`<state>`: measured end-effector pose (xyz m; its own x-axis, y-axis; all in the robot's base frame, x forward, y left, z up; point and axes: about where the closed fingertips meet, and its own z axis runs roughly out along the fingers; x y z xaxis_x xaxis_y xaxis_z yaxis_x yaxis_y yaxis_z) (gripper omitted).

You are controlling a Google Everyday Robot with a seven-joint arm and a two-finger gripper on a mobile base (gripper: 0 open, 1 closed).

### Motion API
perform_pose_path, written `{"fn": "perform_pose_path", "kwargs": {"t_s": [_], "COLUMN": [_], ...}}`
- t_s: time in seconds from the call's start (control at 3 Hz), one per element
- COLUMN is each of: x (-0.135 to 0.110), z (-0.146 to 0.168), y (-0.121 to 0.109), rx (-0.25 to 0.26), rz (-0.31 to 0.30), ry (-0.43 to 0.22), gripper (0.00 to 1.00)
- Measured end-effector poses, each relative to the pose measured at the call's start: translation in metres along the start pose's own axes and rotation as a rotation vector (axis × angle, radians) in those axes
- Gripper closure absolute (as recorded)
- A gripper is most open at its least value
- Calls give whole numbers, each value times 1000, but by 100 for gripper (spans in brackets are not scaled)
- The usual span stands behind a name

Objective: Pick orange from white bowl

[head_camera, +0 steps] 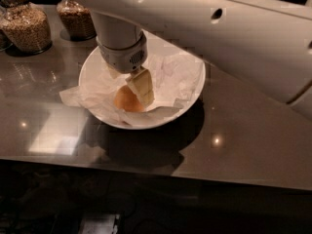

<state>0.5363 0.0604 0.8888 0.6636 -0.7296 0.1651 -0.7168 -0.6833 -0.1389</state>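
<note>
The orange [124, 101] lies in the white bowl [187, 99], on the crumpled white paper lining, left of the bowl's middle. My gripper [132, 89] hangs from the big white arm that crosses the top of the view. It reaches straight down into the bowl and is right at the orange, covering its upper right side. The orange still rests on the paper.
The bowl stands on a glossy dark counter whose front edge [146, 165] runs along the bottom. Two glass jars of grain [27, 28] [75, 18] stand at the back left. The white arm [219, 38] fills the upper right.
</note>
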Motion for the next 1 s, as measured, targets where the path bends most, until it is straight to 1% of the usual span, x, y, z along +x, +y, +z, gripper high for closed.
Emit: {"fn": "perform_pose_path", "kwargs": {"t_s": [0.67,1.0], "x": [-5,-9], "z": [30,42], "y": [2,0], "rx": [-29,-37], "rz": [10,2], "ry": [-86,-116], "gripper": [28,34]}}
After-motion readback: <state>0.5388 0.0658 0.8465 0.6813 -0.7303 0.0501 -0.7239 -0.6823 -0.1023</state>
